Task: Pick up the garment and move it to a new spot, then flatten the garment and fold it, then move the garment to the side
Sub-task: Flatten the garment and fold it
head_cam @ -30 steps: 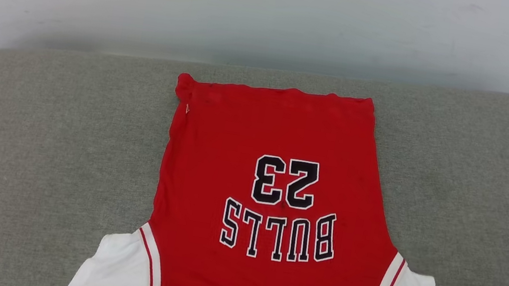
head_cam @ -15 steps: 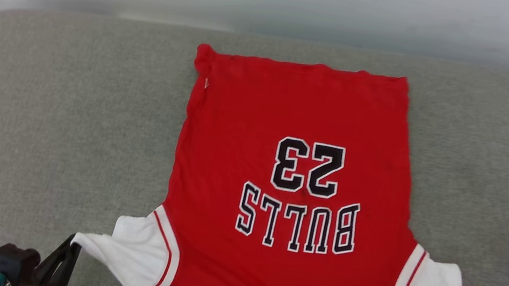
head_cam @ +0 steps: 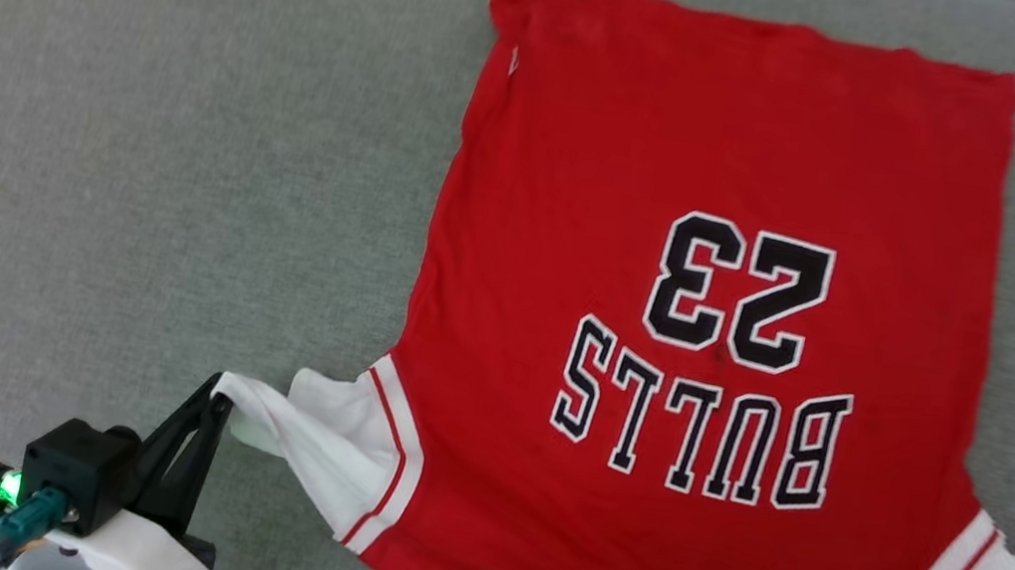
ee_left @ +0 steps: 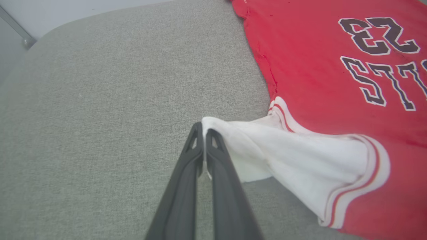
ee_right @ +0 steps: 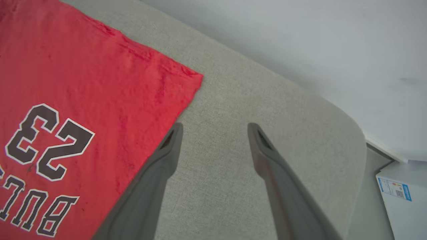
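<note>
Left gripper (ee_left: 203, 130): I am pinching the white sleeve (ee_left: 283, 156) of the red jersey shirt (head_cam: 583, 186).
Right gripper (ee_right: 213, 128): I am holding it wide over the grey fabric cushion (ee_right: 233, 100).

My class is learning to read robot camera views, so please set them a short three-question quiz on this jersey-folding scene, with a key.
1. True or false: the right gripper is shut on the garment.
2. What does the left gripper pinch? A) the white sleeve B) the neckline C) the far hem
3. Fill in: the "BULLS 23" lettering faces ___.
Key: 1 false, it is open over the grey cushion at the garment's edge; 2 A; 3 up.
</note>
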Robot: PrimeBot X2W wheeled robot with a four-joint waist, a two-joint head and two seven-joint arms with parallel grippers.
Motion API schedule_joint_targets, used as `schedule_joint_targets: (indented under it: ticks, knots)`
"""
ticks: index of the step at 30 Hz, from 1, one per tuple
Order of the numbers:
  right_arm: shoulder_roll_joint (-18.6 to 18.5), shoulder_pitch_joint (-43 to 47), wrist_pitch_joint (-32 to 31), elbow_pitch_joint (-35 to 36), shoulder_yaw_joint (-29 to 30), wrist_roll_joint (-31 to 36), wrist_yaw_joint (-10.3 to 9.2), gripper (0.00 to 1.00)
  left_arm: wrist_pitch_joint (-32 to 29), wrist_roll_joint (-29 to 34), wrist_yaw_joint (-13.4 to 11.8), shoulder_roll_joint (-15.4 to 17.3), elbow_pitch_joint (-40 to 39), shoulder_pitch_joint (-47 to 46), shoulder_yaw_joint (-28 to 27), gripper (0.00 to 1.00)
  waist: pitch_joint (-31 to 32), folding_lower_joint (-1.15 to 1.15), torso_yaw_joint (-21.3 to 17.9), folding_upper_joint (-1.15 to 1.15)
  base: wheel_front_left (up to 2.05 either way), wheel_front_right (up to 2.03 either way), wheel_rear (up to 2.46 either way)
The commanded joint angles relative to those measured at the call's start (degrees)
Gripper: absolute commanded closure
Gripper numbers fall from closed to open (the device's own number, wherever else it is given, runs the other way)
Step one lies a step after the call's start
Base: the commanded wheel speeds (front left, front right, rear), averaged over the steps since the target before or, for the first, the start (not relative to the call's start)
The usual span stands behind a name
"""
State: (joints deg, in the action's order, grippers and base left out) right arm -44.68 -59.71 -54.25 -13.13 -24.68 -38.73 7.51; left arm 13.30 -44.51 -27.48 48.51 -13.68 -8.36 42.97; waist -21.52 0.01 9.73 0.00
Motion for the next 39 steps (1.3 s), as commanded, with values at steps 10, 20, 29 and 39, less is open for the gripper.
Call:
schedule_joint_targets:
  ticks: [10, 20, 29, 39]
  knots:
    - [4.04, -12.48, -18.32, -13.85, 2.81, 3.78, -0.04, 0.0, 0.87, 3.5, 2.46, -4.73, 1.33, -6.44, 1.34, 1.0, -11.23, -0.01, 8.18, 0.0, 0.0, 0.0, 0.0]
    - [7.15, -6.84, -18.08, -18.21, 5.2, 8.23, -0.03, 0.0, 1.5, 5.63, 3.67, -8.58, 2.05, -9.5, 1.3, 1.0, -15.89, -0.01, 11.35, 0.0, 0.0, 0.0, 0.0]
    - [4.94, -1.68, -14.61, -15.0, 3.52, 6.61, -0.02, 1.0, 1.85, 6.86, 3.98, -9.75, 3.41, -8.69, 0.22, 1.0, -13.39, -0.01, 10.47, 0.0, 0.0, 0.0, 0.0]
    - [0.96, -2.47, -8.61, -7.53, -3.1, 0.67, -0.03, 1.0, 1.93, 5.89, 1.93, -7.36, 3.21, -3.79, -2.16, 1.0, -4.41, -0.01, 5.53, 0.0, 0.0, 0.0, 0.0]
